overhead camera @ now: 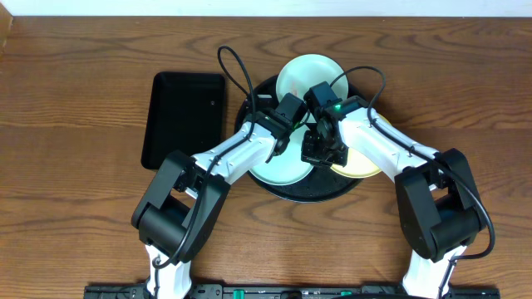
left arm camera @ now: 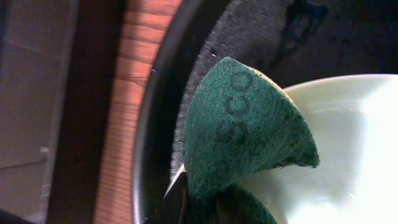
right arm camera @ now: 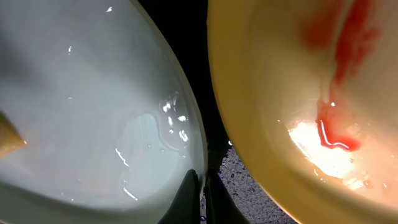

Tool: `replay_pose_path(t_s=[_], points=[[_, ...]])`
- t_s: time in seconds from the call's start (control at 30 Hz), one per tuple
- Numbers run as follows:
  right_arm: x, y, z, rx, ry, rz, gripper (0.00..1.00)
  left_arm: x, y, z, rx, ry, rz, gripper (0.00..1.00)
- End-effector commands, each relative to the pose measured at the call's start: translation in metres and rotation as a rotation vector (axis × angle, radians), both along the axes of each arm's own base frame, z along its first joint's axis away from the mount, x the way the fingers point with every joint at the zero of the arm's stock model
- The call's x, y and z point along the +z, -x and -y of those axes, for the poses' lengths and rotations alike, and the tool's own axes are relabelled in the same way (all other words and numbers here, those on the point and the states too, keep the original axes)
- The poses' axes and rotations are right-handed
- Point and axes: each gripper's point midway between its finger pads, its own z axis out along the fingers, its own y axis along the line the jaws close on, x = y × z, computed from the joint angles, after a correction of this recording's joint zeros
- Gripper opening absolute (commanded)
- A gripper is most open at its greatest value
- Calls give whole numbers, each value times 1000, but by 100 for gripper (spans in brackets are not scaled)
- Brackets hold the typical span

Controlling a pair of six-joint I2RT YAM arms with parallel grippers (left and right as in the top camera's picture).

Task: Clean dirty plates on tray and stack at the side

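The wooden table (overhead camera: 83,66) bears a round black tray (overhead camera: 303,192) and a rectangular tray (overhead camera: 183,116).

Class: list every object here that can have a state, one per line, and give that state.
yellow plate: dirty, red smear.
near mint plate: wet, no red showing.
far mint plate: dirty, faint red smear.
scouring sponge: folded, over a pale plate's edge.
left gripper: shut on scouring sponge.
right gripper: fingers close together by near mint plate's rim; grip unclear.

brown wooden bench (overhead camera: 75,100): grained | green scouring pad (left arm camera: 242,130): rough, fibrous | pale mint round plate (right arm camera: 81,93): smooth, glossy | pale yellow round plate (right arm camera: 273,93): glossy | round black tray (left arm camera: 249,31): grainy, matt
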Motion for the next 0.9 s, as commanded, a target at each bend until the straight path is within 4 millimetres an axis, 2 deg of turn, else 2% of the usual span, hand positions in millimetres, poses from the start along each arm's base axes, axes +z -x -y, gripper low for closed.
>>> replay_pose_path(t_s=[0.0,0.1,0.23,0.33,0.47,0.6,0.7,0.87], points=[[-7,8,9,24,56,-21,2,22,-11,-44,76,-170,91,8],[-7,8,8,24,54,-22,2,52,-15,-43,105,-104,158,8],[-6,9,6,21,38,-25,1,89,-16,-41,114,68,192,8],[-6,7,5,21,34,-20,2,111,-13,-44,118,206,186,8],[0,5,1,19,6,-13,1,130,-1,-49,120,391,132,8],[19,-4,-3,36,-22,42,1,145,16,-56,102,561,57,8],[44,-13,-9,88,-54,115,2,154,27,-67,77,634,21,8],[94,-27,-15,159,-66,277,2,153,47,-116,212,634,-27,8]])
